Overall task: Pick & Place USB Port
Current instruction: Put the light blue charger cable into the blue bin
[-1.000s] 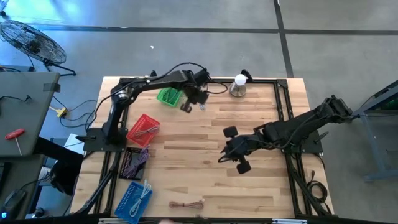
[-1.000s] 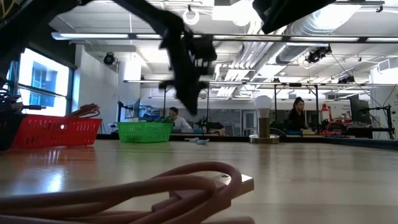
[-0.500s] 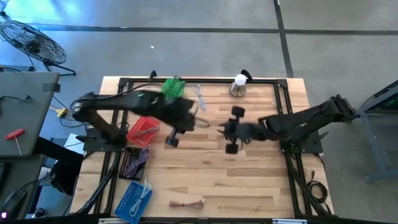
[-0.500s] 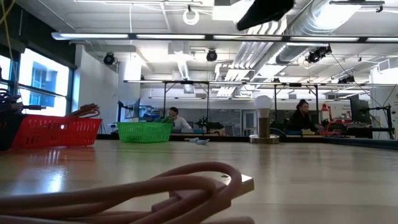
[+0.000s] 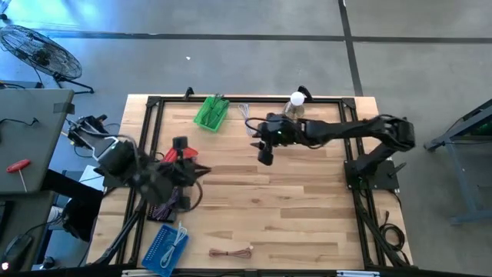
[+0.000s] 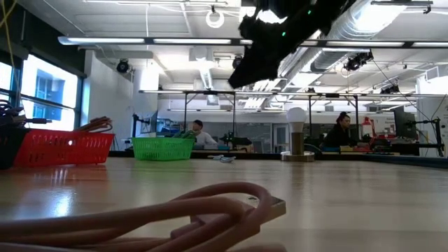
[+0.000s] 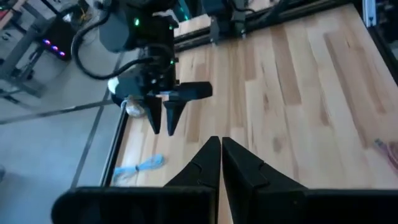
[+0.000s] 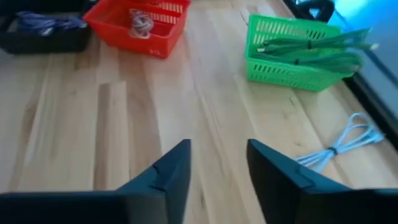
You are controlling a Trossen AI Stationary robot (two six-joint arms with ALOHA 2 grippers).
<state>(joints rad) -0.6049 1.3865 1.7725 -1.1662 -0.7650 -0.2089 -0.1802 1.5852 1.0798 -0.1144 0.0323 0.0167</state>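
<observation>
A light-blue coiled USB cable (image 5: 247, 115) lies flat on the wood by the table's far edge, right of the green basket (image 5: 211, 112); it also shows in the right wrist view (image 8: 339, 147). My right gripper (image 5: 260, 146) hangs open above the table just on the near side of that cable, with nothing between its fingers (image 8: 217, 168). My left gripper (image 5: 201, 171) is shut and empty (image 7: 219, 163), raised over the table's left part beside the red basket (image 5: 175, 156).
A lamp with a white bulb (image 5: 295, 104) stands at the far edge, right of the cable. A black tray (image 5: 165, 201) and a blue basket (image 5: 165, 246) sit at the near left. A pink cable (image 5: 231, 252) lies by the near edge. Green cables fill the green basket (image 8: 298, 53).
My left arm has swung back from the far middle, by the green basket, toward the table's left side, rising and rolling its wrist. My right gripper has travelled from the table's middle toward the far edge, up to the light-blue cable.
</observation>
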